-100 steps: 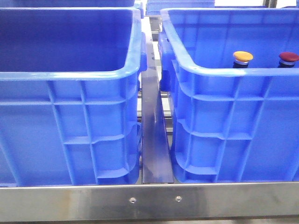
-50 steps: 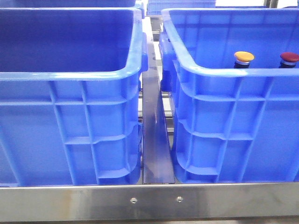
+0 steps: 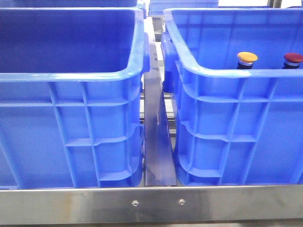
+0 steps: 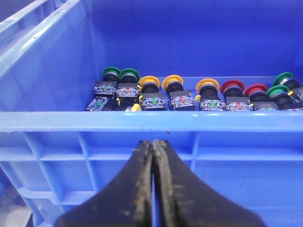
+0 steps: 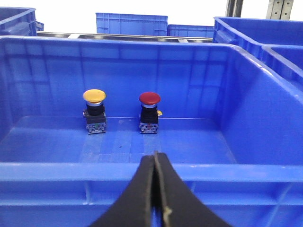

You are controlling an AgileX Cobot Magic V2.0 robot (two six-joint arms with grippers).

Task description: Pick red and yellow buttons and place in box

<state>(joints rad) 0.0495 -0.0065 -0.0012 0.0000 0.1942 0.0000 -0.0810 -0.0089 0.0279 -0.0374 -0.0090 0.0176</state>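
Both grippers sit pressed together and empty: the right gripper (image 5: pixel 155 189) low centre of its wrist view, outside the near rim of a blue crate (image 5: pixel 118 170), the left gripper (image 4: pixel 152 184) likewise before another blue crate's rim (image 4: pixel 142 120). Beyond the right one, mid-frame, a yellow button (image 5: pixel 94 111) and a red button (image 5: pixel 149 112) stand upright on the crate floor, near each other but apart. The left wrist view shows a row of mixed buttons (image 4: pixel 199 94) lying across mid-frame. Reaching in with fingers unopened would likely topple a button, and a low approach could catch the rim.
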